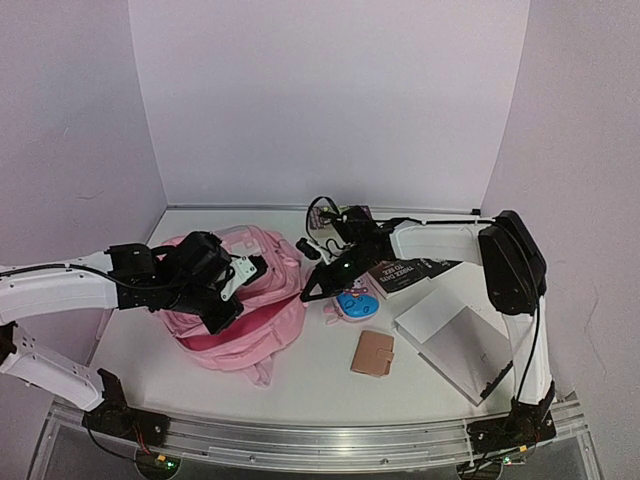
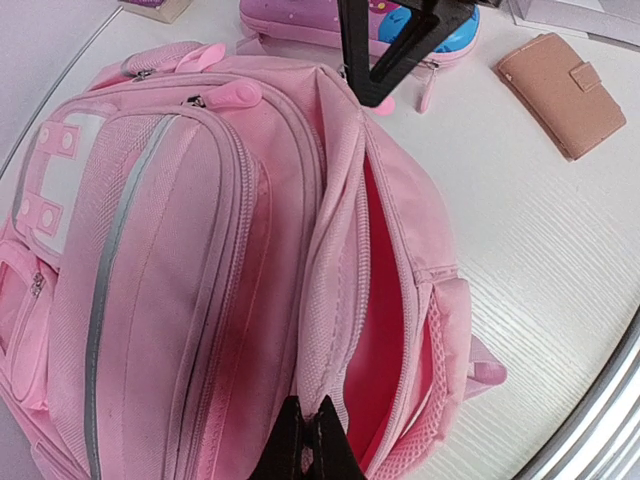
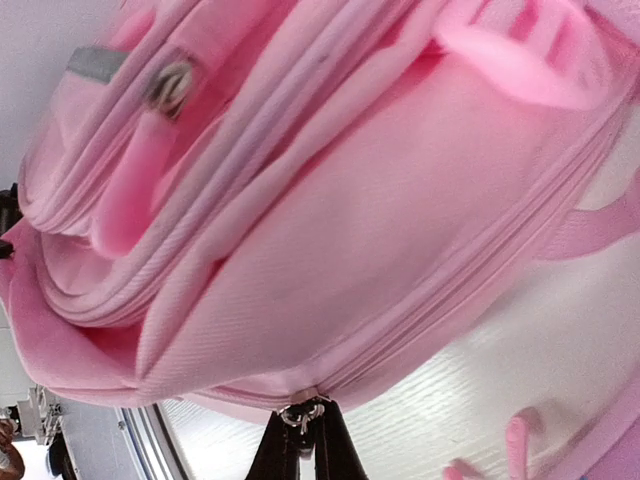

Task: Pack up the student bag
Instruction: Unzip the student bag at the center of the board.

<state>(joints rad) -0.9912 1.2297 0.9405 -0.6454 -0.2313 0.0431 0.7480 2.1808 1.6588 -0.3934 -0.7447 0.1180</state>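
The student bag (image 1: pixel 268 318) is a big pink backpack lying flat on the white table, left of centre. In the left wrist view the bag (image 2: pixel 190 260) has its main compartment unzipped, and a slit of darker pink lining (image 2: pixel 385 300) shows. My left gripper (image 1: pixel 222 315) (image 2: pixel 310 435) is shut on the fabric edge of that opening. My right gripper (image 1: pixel 308 296) (image 3: pixel 305 425) sits at the bag's right end, shut on a metal zipper pull (image 3: pixel 305 412). The bag (image 3: pixel 350 200) fills the right wrist view. The right gripper's black fingers (image 2: pixel 385 60) show at the top of the left wrist view.
To the right of the bag lie a small pink oval case with a blue patch (image 1: pixel 352 303), a tan wallet (image 1: pixel 373 353) (image 2: pixel 562 92), a dark book (image 1: pixel 397 276) and a flat white box (image 1: pixel 455 340). A small patterned item sits behind the pink case. The table's metal front rail (image 1: pixel 320 440) is close.
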